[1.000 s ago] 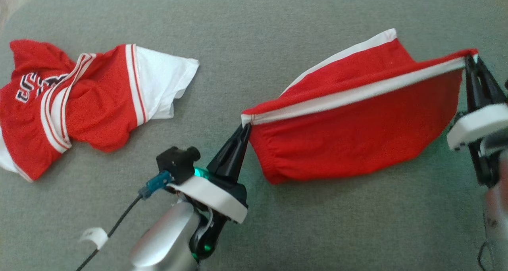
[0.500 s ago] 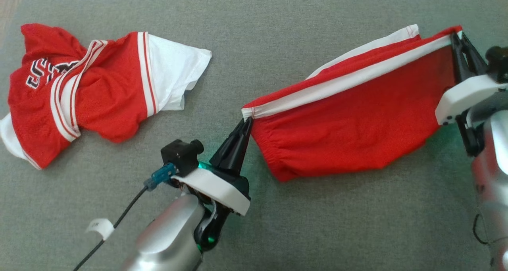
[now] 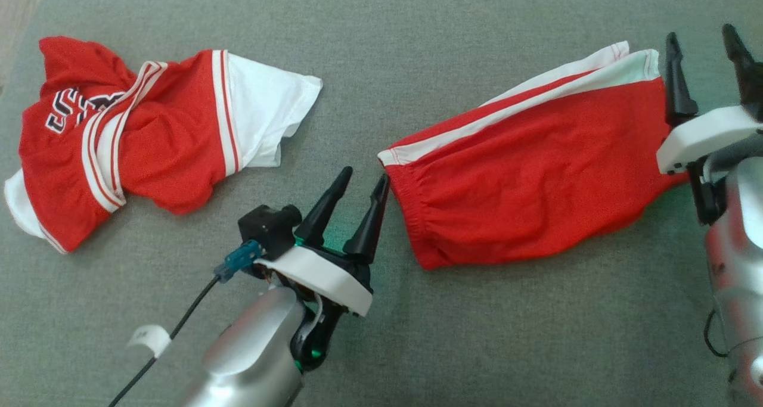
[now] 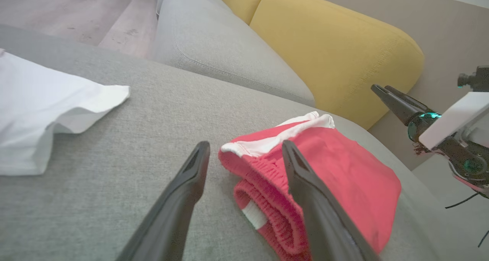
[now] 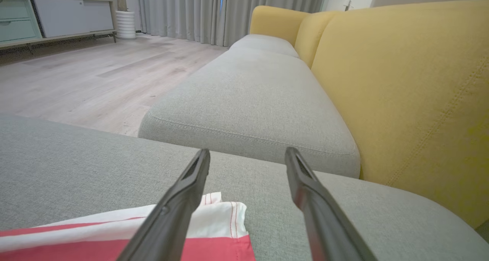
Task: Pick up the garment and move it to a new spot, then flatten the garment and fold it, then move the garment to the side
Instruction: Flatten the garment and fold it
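Note:
The garment, red shorts (image 3: 536, 174) with a white side stripe, lies flat on the grey sofa cushion (image 3: 381, 49). My left gripper (image 3: 365, 174) stands open just left of the elastic waistband corner, its right finger close beside the fabric. In the left wrist view the shorts (image 4: 344, 177) lie partly behind the right finger of that open gripper (image 4: 245, 144). My right gripper (image 3: 700, 33) is open at the shorts' far right end, holding nothing. In the right wrist view its fingers (image 5: 248, 151) spread above the white-trimmed corner (image 5: 214, 230).
A second garment, a red and white jersey (image 3: 149, 139), lies crumpled at the cushion's left; its white hem (image 4: 38, 112) appears in the left wrist view. A yellow backrest (image 5: 401, 81) rises behind the cushion. Another grey cushion (image 5: 252, 96) adjoins it.
Both grippers have opened and let go of the shorts' white-striped edge. The shorts, held stretched and lifted before, have dropped flat onto the cushion.

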Tool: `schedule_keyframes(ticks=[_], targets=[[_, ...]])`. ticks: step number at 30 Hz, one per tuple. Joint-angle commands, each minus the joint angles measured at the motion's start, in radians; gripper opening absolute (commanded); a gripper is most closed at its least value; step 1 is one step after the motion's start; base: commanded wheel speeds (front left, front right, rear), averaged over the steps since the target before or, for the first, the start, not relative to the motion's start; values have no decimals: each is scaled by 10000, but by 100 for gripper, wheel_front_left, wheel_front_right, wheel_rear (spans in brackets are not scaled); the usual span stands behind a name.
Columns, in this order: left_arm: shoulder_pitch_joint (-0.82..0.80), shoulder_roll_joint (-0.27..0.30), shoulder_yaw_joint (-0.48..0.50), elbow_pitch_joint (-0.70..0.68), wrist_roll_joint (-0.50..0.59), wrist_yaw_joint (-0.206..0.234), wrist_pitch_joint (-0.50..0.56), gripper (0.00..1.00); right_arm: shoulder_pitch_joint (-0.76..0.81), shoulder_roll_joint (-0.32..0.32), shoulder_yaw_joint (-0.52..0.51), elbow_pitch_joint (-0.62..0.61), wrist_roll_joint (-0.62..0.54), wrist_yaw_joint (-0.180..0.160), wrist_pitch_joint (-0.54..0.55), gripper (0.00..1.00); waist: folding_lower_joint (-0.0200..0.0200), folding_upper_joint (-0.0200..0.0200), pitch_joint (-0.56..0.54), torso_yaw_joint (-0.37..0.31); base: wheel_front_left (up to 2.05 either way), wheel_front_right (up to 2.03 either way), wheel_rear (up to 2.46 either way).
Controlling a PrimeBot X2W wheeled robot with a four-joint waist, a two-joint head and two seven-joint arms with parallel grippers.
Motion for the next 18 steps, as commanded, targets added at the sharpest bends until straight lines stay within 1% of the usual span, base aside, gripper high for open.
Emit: schedule_keyframes(ticks=[1, 3, 5, 8, 12, 15, 18], targets=[[-124, 29, 478, -218, 172, 31, -122, 100, 43, -52, 47, -232, 50, -9, -134, 100, 0, 0, -72, 2, 0, 0, 0], [32, 15, 770, -355, 514, 219, -122, 100, 274, -80, -55, -147, 253, -9, -151, 100, 0, 0, -163, 12, 0, 0, 0], [289, -3, 1244, -733, 1070, 626, -122, 100, 519, -135, -182, 36, 544, -9, -150, 100, 0, 0, -258, 45, 0, 0, 0], [902, -52, 1941, -1606, 2099, 1227, -123, 100, 805, -339, -265, 404, 924, -9, 91, 100, 0, 0, -342, 169, 0, 0, 0], [1866, -145, 2612, -2949, 3508, 1865, -123, 100, 993, -638, -455, 880, 1591, -9, 499, 100, 0, 0, -356, 513, 0, 0, 0], [2535, -188, 2832, -3885, 4468, 2228, -123, 100, 1011, -947, -555, 1214, 1810, -9, 695, 100, 0, 0, -279, 841, 0, 0, 0], [3157, -217, 2894, -4592, 4985, 2434, -123, 100, 984, -1131, -692, 1607, 2038, -9, 878, 100, 0, 0, -197, 1195, 0, 0, 0]])
